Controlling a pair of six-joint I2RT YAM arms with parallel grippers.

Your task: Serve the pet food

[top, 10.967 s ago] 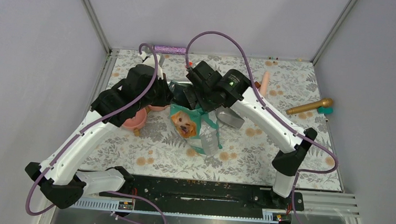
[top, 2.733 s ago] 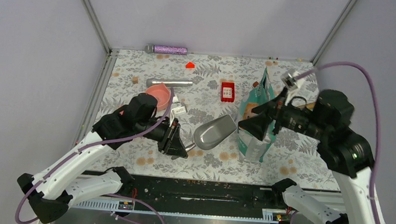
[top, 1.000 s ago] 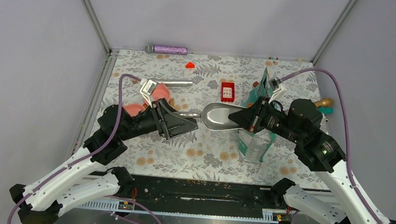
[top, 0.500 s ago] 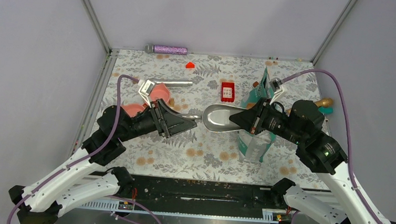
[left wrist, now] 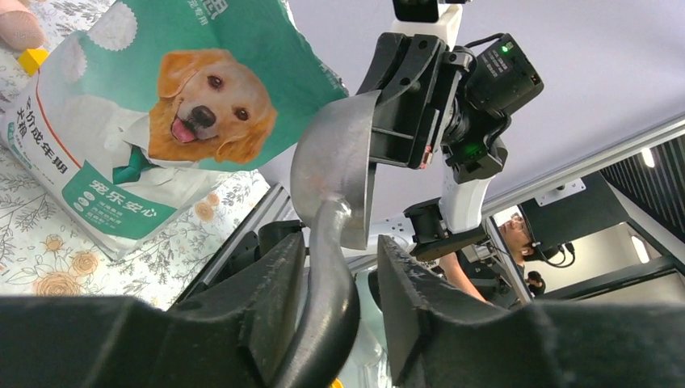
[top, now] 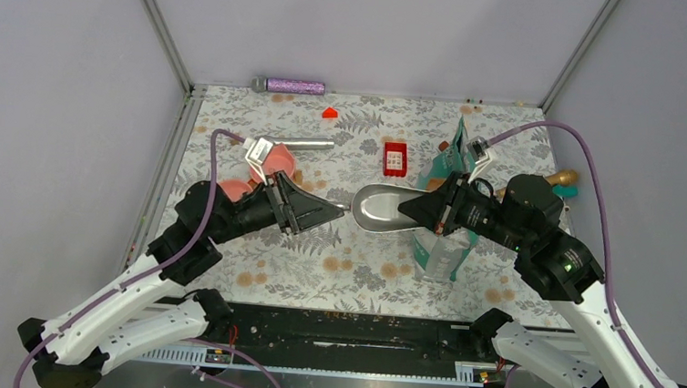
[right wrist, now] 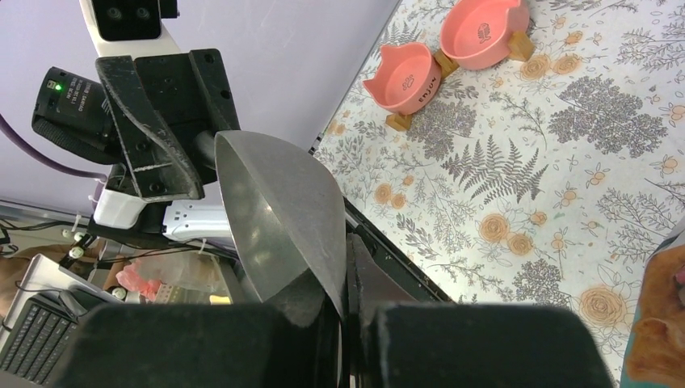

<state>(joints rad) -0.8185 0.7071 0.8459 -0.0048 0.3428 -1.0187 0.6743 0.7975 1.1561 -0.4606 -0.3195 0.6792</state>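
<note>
Scoop handover: right gripper [top: 419,208] pinches the empty metal scoop [top: 383,208] by its bowl; left gripper [top: 337,209] straddles the handle [left wrist: 327,267], narrow gap showing (not clamped). Clamp squarely on the handle before the right lets go. No pet food visible, presumably inside the teal bag [top: 444,248]

- The scoop [top: 383,208] is plain silver-grey
- The bag [left wrist: 161,121] is teal, with a golden dog and white lettering
- The two bowls [right wrist: 485,28] are salmon pink
- The mat [top: 353,268] is pale, printed with grey ferns and orange-brown flowers
- The tube [top: 294,86] is glittery purple, the small box [top: 395,157] red
- My left claw [top: 342,210] and my right claw [top: 405,208] are black, my arms [top: 123,293] white, cables [top: 546,123] purple
</note>
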